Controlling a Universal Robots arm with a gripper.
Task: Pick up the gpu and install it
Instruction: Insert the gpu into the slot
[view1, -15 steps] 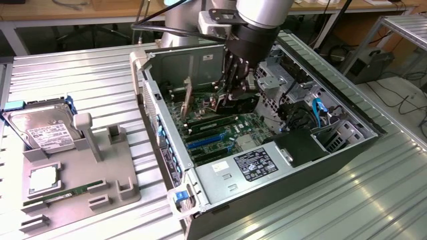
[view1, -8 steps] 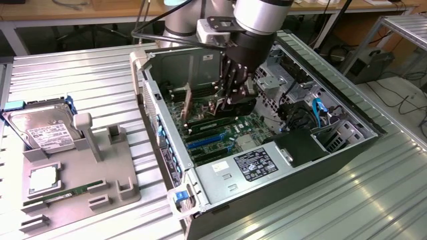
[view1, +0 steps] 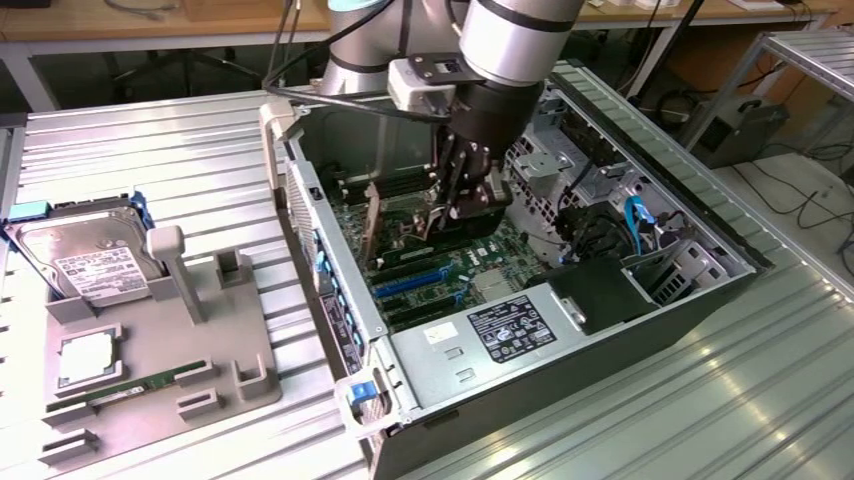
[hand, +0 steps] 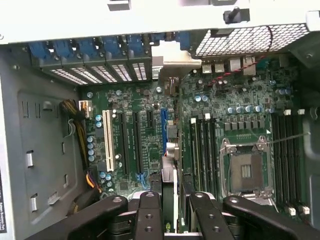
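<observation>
My gripper (view1: 463, 212) is down inside the open computer case (view1: 694, 200), shut on the gpu (view1: 424, 222). In the wrist view the gpu (hand: 170, 150) shows edge-on as a thin card running away from my gripper (hand: 172, 220), clamped between the black fingers (hand: 149, 215). Its silver bracket (hand: 172, 62) reaches the rear wall by the blue slot latches. The card stands over the motherboard, in line with the blue expansion slot (hand: 163, 120); whether its edge touches the slot is hidden.
A white slot (hand: 107, 140) and black slots lie beside the blue one, memory slots and the CPU socket (hand: 247, 170) on the other side. The power supply (view1: 507, 330) fills the case's near end. Outside, a grey fixture (view1: 160, 370) holds a hard drive (view1: 80, 260), a CPU (view1: 83, 358) and a memory stick (view1: 134, 388).
</observation>
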